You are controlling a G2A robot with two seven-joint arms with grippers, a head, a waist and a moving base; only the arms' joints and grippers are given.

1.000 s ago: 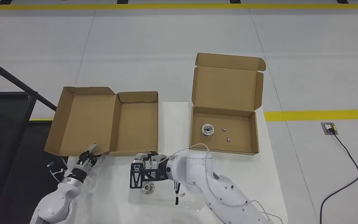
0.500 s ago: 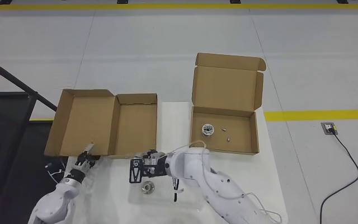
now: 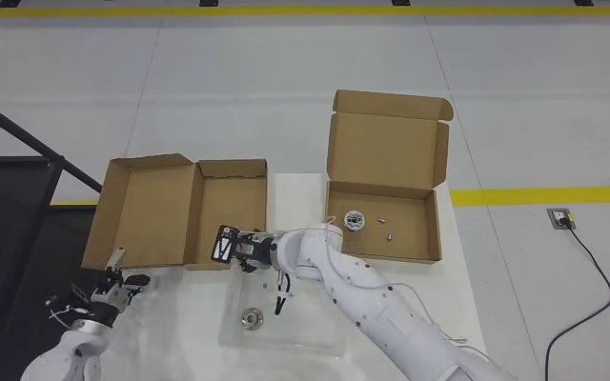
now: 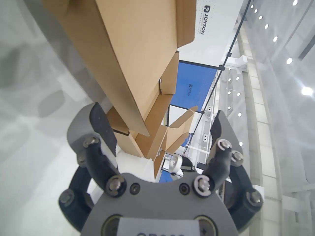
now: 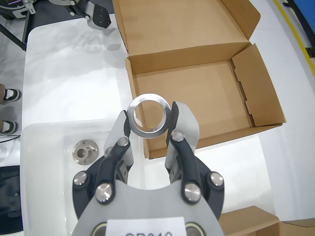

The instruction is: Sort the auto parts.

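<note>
My right gripper (image 5: 149,121) is shut on a silver metal ring (image 5: 149,116). It holds the ring just above the near wall of the left cardboard box (image 5: 204,99), whose floor is bare. From above, this gripper (image 3: 226,248) hangs at the near edge of that box (image 3: 229,205). A flanged metal hub (image 5: 85,152) lies in the clear tray (image 5: 44,133), and the top view shows the hub (image 3: 252,317) alone there. My left gripper (image 4: 160,133) is open and holds nothing, close to the box's open lid (image 4: 128,37), at the table's left edge (image 3: 124,271).
The right cardboard box (image 3: 419,238) stands open at the back right, holding a round part (image 3: 355,221) and two small pieces (image 3: 386,229). The clear tray (image 3: 319,338) sits at the table's front. A dark frame (image 3: 38,152) runs along the left.
My right gripper has carried the ring from above the tray to the left box's near edge. My left arm has drawn back leftward, away from the lid.
</note>
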